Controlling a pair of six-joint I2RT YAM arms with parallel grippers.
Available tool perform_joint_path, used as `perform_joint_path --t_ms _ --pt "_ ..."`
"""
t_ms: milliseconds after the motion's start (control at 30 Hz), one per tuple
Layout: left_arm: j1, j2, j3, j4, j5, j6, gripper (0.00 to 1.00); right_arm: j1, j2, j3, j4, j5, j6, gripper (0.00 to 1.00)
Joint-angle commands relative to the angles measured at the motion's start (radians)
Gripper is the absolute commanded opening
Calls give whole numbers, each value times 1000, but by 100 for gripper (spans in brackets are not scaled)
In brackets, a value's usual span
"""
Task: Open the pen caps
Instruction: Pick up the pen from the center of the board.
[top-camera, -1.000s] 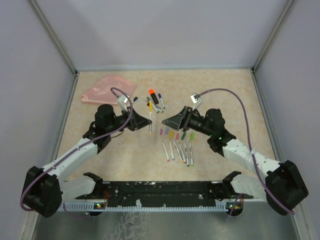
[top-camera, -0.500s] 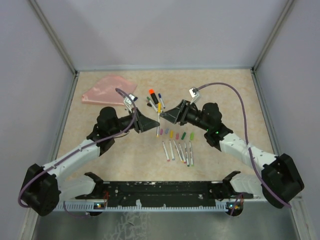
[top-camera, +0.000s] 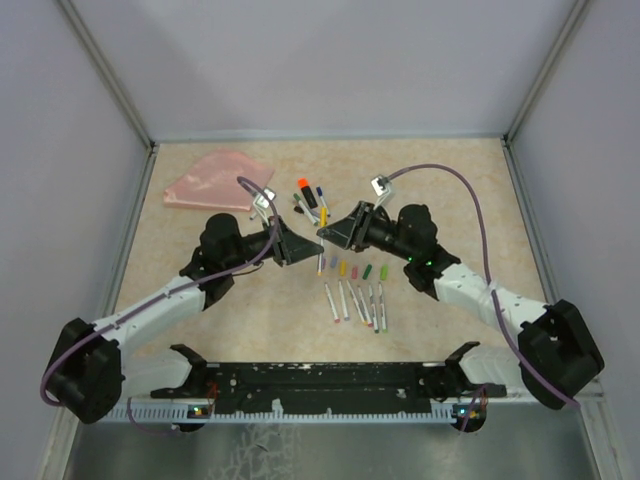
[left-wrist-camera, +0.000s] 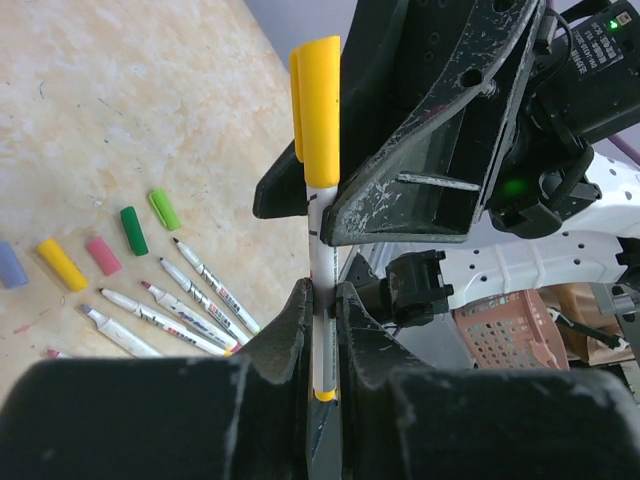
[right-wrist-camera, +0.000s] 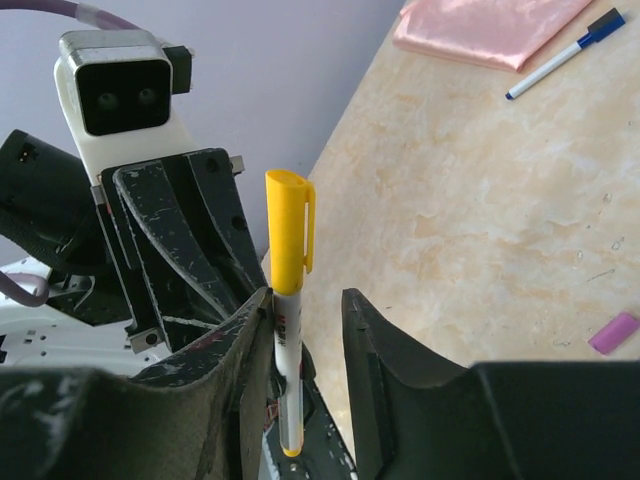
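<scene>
The left jaws pinch a white pen (left-wrist-camera: 322, 245) upright above the counter (left-wrist-camera: 120, 100), its yellow cap (left-wrist-camera: 318, 110) on. The right jaws straddle the barrel, partly open, not clamped.

Upright yellow cap (left-wrist-camera: 318, 110) on pen (left-wrist-camera: 322, 240)

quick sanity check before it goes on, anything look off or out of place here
Nothing damaged or spilled. Only a blue-capped pen lies apart beside the pink pouch, away from the other capped pens.

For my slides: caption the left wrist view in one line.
Left hand grips a pen's barrel; the right hand straddles it below the yellow cap.
</scene>
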Motion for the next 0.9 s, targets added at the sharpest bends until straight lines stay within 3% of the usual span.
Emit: perform_joint_path --t_ms 0,400,600,700,867 --pt "-8 7 15 65 3 -22 0 16 10 60 26 5 -42 31" --pt "-7 25 11 97 -28 -78 0 43 23 63 15 7 -64 28" --pt "-7 27 14 100 -24 -79 1 43 20 59 30 9 -66 0" --pt "-7 19 13 94 -15 -60 9 42 11 53 46 15 -59 0" --pt "-7 -47 36 -19 -20 77 34 41 -12 49 33 26 -72 0"
